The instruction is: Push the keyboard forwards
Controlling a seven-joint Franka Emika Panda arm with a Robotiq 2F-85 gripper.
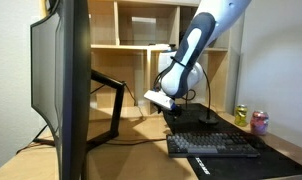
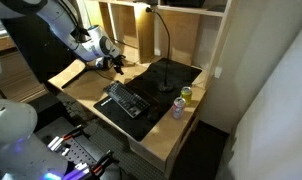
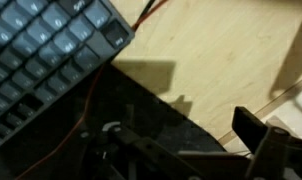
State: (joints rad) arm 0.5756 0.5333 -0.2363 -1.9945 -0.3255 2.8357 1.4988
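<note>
1. One dark monitor (image 1: 61, 90) stands closest to the camera in an exterior view, seen nearly edge-on.
2. Beyond it, one keyboard (image 1: 213, 145) with a dark case and dark keys lies flat on one black desk mat (image 1: 286, 152). The mat covers part of the wooden table (image 2: 69, 75).
3. Two drink cans stand upright just past one end of the keyboard, at the mat's edge: a yellow-green can (image 1: 241, 115) and a pink can (image 1: 259, 122), close together.
4. One thin red cable (image 3: 86, 110) crosses the mat near the keyboard's corner in the wrist view.
5. One hand (image 2: 117, 64) hangs over the far corner of the mat, apart from the keyboard and touching nothing. In the wrist view its fingers (image 3: 259, 138) are spread wide with only mat and bare wood between them, and the keyboard's corner lies ahead of them.
6. One white arm (image 1: 196, 45) slopes down to the hand from above.
7. One open wooden shelf unit (image 1: 136, 30) stands farthest back, behind the arm.
</note>
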